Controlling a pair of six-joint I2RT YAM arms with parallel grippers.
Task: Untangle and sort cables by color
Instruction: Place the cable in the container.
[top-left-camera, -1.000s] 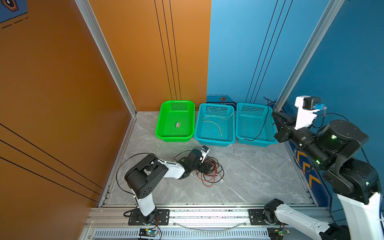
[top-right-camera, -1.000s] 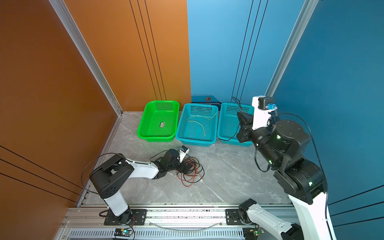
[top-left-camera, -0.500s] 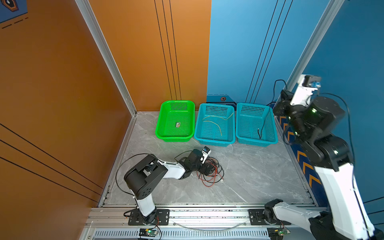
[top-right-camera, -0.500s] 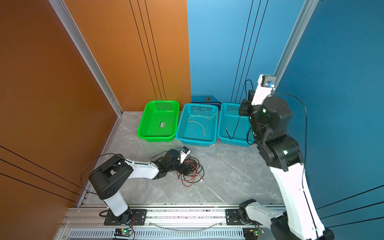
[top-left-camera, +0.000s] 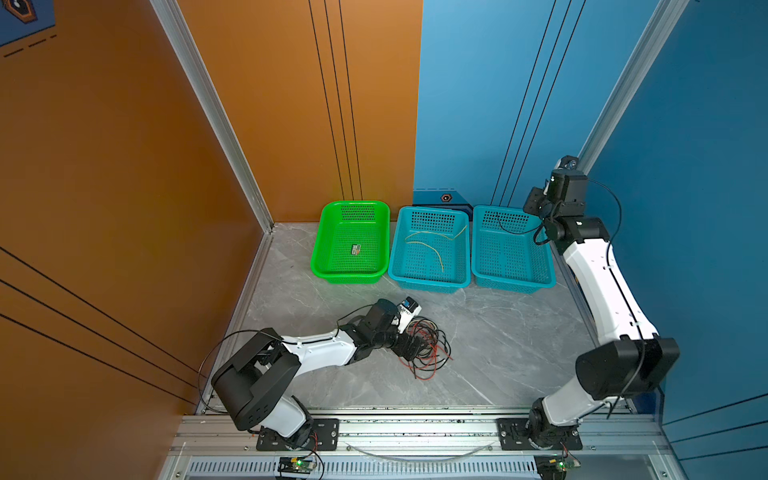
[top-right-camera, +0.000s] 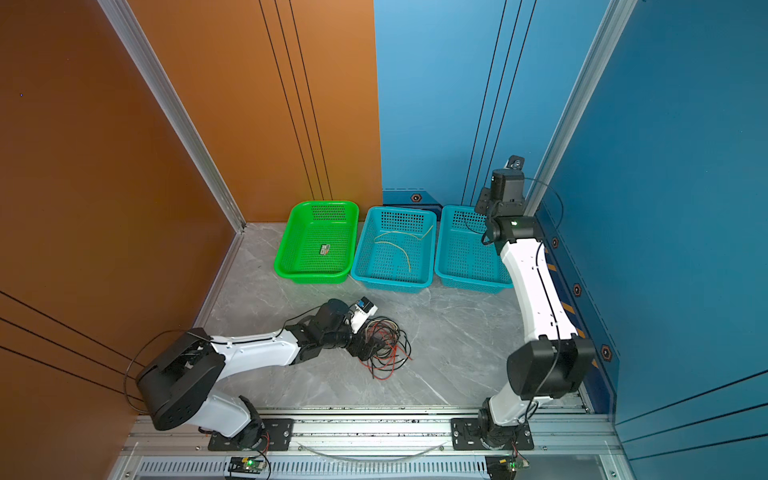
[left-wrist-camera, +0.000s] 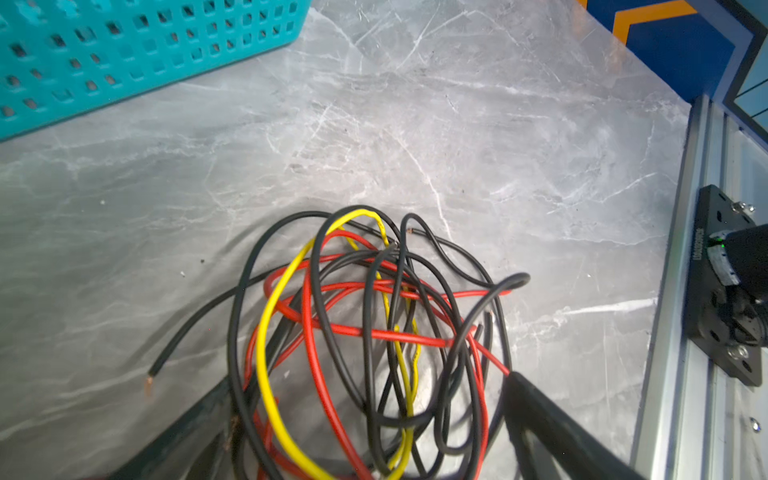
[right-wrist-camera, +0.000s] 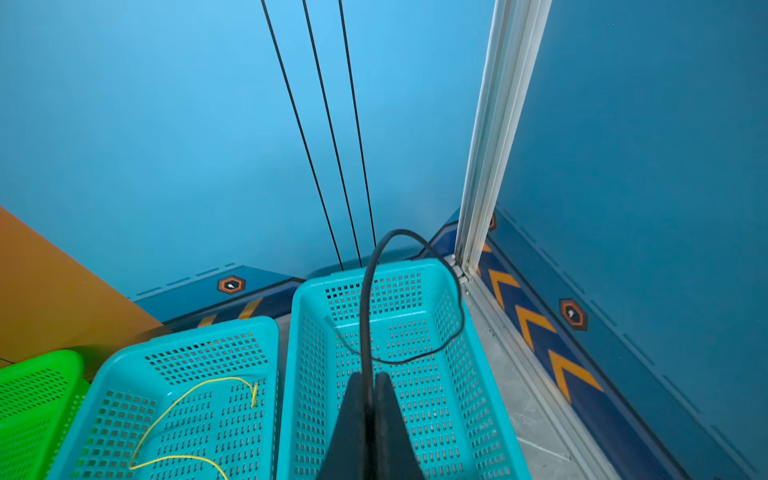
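While left tool (left-wrist-camera: 368, 378) gapes around cable tangle (left-wrist-camera: 357, 330), right tool (right-wrist-camera: 369, 378) pinches black cable (right-wrist-camera: 365, 311) over teal basket (right-wrist-camera: 424, 415)

Left wall: plain orange panel (top-left-camera: 104, 166) crossed by thin black lines that slant down towards the near side.
Far wall: orange on the left (top-left-camera: 282, 104), light blue on the right (top-left-camera: 465, 104), each half with three thin black lines running top to bottom.
Right wall: darker blue panel (top-left-camera: 706, 166).
Corner posts: silver aluminium profiles, one at the far left corner (top-left-camera: 216, 120) and one at the far right (top-left-camera: 615, 83).
Skirting: dark blue strip at the base of the blue walls, with orange chevrons (right-wrist-camera: 536, 328) and small hexagon badges (right-wrist-camera: 231, 285).
Floor: grey marble-patterned surface (top-left-camera: 498, 340) with pale veins, slightly glossy.
Near edge: aluminium rail (top-left-camera: 415, 428) across the width, with a slotted strip (top-left-camera: 415, 467) nearer still.
Light: even and soft, with faint shadows.
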